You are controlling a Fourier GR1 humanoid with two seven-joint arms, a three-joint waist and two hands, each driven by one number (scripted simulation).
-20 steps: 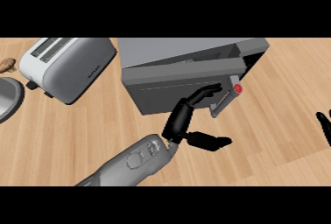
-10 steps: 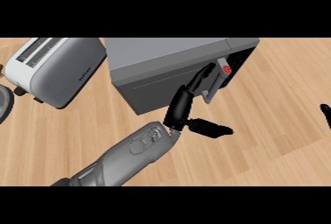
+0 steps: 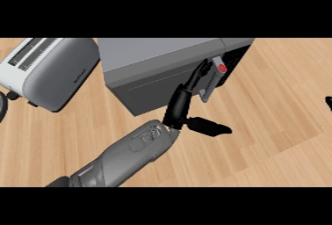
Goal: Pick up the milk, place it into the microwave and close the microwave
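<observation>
The grey microwave [image 3: 162,55] stands at the top middle of the head view. Its door [image 3: 152,90] is shut against the body, with the black control panel showing at the right end beside a red button [image 3: 221,68]. My left hand [image 3: 180,105] comes up from the lower left. Its straight fingers [image 3: 198,78] lie against the door's right end, and the thumb [image 3: 209,126] sticks out to the right. The hand is open and holds nothing. Only a black tip of my right hand [image 3: 329,103] shows at the right edge. No milk is in view.
A silver toaster [image 3: 48,72] stands left of the microwave. A dark curved rim [image 3: 3,107] shows at the left edge. Bare wooden counter [image 3: 272,132] spreads to the right and in front.
My left hand has pushed up and to the right along the door, and the gap at the door has closed. The right hand has slid almost out of view at the right edge.
</observation>
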